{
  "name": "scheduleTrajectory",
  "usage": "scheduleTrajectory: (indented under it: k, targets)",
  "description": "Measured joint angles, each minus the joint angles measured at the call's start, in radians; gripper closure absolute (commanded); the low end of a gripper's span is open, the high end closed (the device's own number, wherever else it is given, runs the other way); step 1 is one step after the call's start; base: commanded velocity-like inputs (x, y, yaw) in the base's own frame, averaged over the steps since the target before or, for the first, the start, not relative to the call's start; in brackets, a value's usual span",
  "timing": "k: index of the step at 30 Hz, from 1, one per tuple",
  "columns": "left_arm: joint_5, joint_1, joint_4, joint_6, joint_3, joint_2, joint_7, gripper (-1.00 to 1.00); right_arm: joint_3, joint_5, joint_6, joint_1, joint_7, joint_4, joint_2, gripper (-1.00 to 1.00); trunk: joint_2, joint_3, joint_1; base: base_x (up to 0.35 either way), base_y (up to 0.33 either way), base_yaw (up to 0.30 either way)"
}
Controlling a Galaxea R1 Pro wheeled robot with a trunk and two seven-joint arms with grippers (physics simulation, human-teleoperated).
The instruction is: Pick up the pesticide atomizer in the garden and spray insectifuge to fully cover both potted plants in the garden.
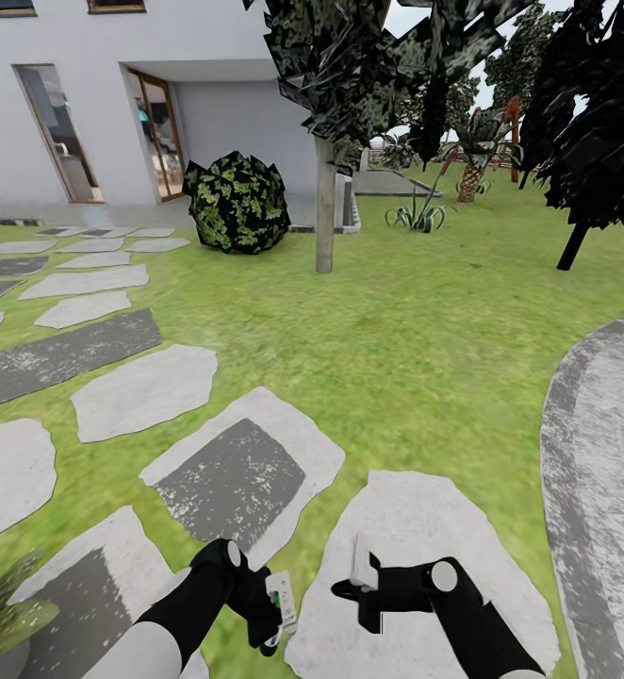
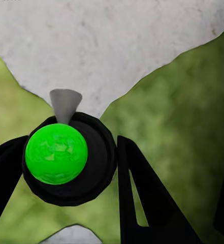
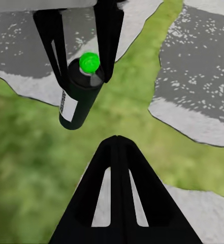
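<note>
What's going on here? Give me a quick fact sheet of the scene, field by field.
Setting: garden lawn with grey stepping stones, house behind
Left pincer: shut on the spray bottle
Bottle top: bright green cap, grey nozzle
Right pincer: beside the left one, holding nothing; open or shut unclear
Nearby plants: round bush, thin tree trunk
Paving: curved grey patio edge

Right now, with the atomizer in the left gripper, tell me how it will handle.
The atomizer looks rigid and smooth-sided, so it may slip in the left gripper if the grip loosens. It is a round cylinder, so it would likely roll if dropped on a stone. It is small and probably light.
</note>
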Motion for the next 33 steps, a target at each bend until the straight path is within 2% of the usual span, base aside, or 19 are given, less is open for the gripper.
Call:
scheduleTrajectory:
  k: [8,19,21,23,24,27,30,33]
  targets:
    - [0.0,0.0,-0.001,0.001,0.001,-0.004,0.0,1.0,0.001,0.0,0.001,0.0,-0.001,-0.008,0.026,1.0,0.0,0.0,0.0,0.0,0.0,0.0]
    - [0.018,0.0,-0.001,-0.016,0.003,-0.016,-0.016,1.0,0.001,0.005,0.0,0.0,-0.002,-0.005,0.028,1.0,0.0,0.0,0.0,0.0,0.0,0.0]
    - [0.042,0.0,0.0,-0.019,0.003,-0.016,-0.018,1.0,0.001,0.006,0.0,0.0,-0.002,-0.004,0.027,1.0,0.0,0.0,0.0,0.0,0.0,0.0]
    - [0.088,0.0,0.002,-0.041,0.003,-0.016,-0.018,1.0,0.001,0.009,0.0,0.0,-0.002,-0.003,0.027,1.0,0.0,0.0,0.0,0.0,0.0,0.0]
    - [0.098,0.0,0.012,-0.053,0.002,-0.016,-0.018,1.0,0.001,0.01,0.0,0.0,-0.002,-0.003,0.027,1.0,0.0,0.0,0.0,0.0,0.0,0.0]
    - [0.109,0.0,0.066,-0.072,0.002,-0.018,-0.016,1.0,0.001,0.015,0.0,0.0,-0.003,-0.001,0.026,1.0,0.0,0.0,0.0,0.0,0.0,0.0]
    - [0.124,0.0,0.069,-0.079,0.002,-0.027,-0.015,1.0,0.001,0.016,0.001,0.0,-0.004,0.0,0.026,1.0,0.0,0.0,0.0,0.0,0.0,0.0]
    - [0.143,0.0,0.07,-0.119,0.002,-0.034,-0.014,1.0,0.001,0.017,0.001,0.0,-0.005,0.0,0.026,1.0,0.0,0.0,0.0,0.0,0.0,0.0]
